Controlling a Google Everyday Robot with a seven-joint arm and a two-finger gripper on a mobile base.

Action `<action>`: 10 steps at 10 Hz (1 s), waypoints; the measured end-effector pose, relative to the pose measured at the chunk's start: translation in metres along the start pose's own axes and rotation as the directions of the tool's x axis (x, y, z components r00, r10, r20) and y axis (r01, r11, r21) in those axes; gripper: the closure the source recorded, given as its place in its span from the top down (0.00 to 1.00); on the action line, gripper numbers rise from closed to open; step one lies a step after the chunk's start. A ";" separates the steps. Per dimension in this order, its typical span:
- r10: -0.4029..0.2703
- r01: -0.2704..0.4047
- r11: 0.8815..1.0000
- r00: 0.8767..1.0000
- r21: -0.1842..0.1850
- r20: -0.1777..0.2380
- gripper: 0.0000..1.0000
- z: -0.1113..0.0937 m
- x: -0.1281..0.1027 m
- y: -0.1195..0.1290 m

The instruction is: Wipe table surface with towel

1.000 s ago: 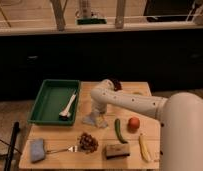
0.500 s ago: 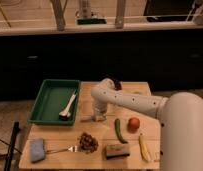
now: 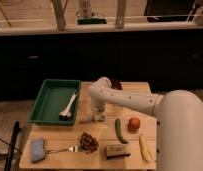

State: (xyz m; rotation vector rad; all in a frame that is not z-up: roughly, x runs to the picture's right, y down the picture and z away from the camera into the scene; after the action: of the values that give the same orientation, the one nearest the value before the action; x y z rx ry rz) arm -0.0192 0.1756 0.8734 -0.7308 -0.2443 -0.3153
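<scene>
Hand (image 3: 98, 116) of the white arm points down near the middle of the pale tan slatted wooden desk (image 3: 55, 132); whether it is spread or pinching, I cannot tell. Its tip meets the thin grey-blue towel (image 3: 90, 119), which lies flat, poking out toward 9 o'clock. At 10 o'clock sits a green plastic tray (image 3: 51, 95) holding a white utensil (image 3: 69, 105). At 3 o'clock lie a slim green vegetable (image 3: 119, 131) and a round red fruit (image 3: 134, 123). At 7 o'clock, well apart, rests a blue folded pad (image 3: 38, 149).
</scene>
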 end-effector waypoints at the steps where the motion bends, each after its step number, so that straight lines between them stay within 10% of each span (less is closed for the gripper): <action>1: -0.006 0.006 1.000 1.000 0.000 -0.008 0.00 -0.003 -0.001 -0.001; 10: 0.092 -0.086 0.992 0.994 0.097 -0.059 0.00 -0.022 0.050 -0.031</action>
State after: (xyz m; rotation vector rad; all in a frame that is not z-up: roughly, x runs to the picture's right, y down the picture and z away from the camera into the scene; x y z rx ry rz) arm 0.0180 0.1290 0.8926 -0.6358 -0.1652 -0.2397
